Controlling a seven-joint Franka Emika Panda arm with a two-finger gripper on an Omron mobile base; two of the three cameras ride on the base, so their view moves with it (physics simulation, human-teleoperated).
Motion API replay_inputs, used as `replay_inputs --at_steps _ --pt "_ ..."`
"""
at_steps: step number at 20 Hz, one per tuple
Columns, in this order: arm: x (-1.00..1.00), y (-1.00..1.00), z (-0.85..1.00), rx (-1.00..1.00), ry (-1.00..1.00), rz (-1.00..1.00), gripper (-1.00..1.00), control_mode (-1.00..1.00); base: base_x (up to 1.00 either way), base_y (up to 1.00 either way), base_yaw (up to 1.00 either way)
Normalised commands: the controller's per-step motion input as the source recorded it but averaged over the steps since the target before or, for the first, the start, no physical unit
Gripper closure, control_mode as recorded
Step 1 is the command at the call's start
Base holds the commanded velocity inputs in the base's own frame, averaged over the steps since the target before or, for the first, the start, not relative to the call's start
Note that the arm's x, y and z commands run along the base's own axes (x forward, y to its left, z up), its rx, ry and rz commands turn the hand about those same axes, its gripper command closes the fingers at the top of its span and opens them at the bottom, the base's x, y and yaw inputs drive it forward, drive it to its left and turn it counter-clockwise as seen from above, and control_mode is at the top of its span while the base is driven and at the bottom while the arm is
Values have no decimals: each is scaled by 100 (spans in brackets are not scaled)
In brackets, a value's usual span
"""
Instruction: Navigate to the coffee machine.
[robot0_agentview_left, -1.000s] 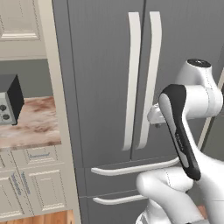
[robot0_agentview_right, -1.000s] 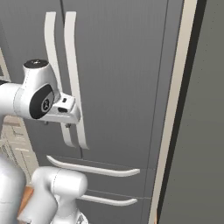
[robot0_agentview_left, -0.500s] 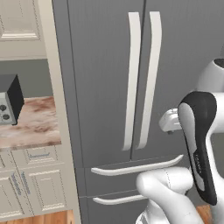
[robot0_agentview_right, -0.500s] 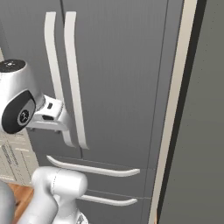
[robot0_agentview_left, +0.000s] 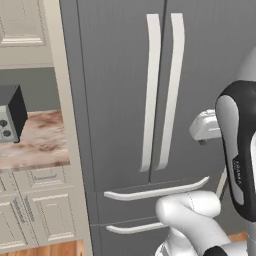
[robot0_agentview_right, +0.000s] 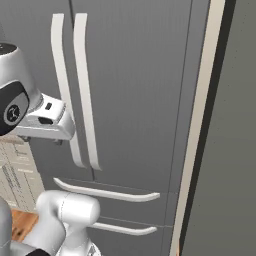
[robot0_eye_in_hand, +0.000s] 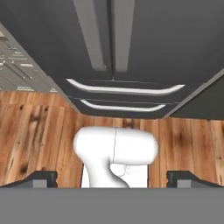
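Observation:
The coffee machine is out of view. My gripper (robot0_eye_in_hand: 113, 178) points down at the wooden floor in front of the fridge. Its two dark fingertips (robot0_eye_in_hand: 43, 177) stand far apart at the bottom of the hand view, open, with nothing between them. The white hand (robot0_agentview_left: 206, 125) hangs close in front of the grey fridge doors in the left base view, beside the right door handle. In the right base view the hand (robot0_agentview_right: 47, 120) sits just left of the two vertical handles.
A grey french-door fridge (robot0_agentview_left: 115, 75) with two long pale handles and two drawer pulls stands straight ahead. To its left is a marble counter (robot0_agentview_left: 35, 145) over cream cabinets, carrying a dark boxy appliance (robot0_agentview_left: 10, 117). A dark tall panel (robot0_agentview_right: 230, 150) flanks the fridge's right side.
The arm has swung back and sideways: rightward in the left base view, leftward in the right base view. The fridge and counter keep their places, so the base has stayed still.

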Motion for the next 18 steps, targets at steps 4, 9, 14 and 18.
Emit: replay_inputs --at_steps 4,9,14,18 --pt "0 0 0 0 0 0 -100 100 -80 51 25" --pt "0 0 0 0 0 0 -100 100 -55 91 76" --pt "0 0 0 0 0 0 -100 100 -27 54 90" --pt "0 0 0 0 0 0 -100 100 -13 13 100"
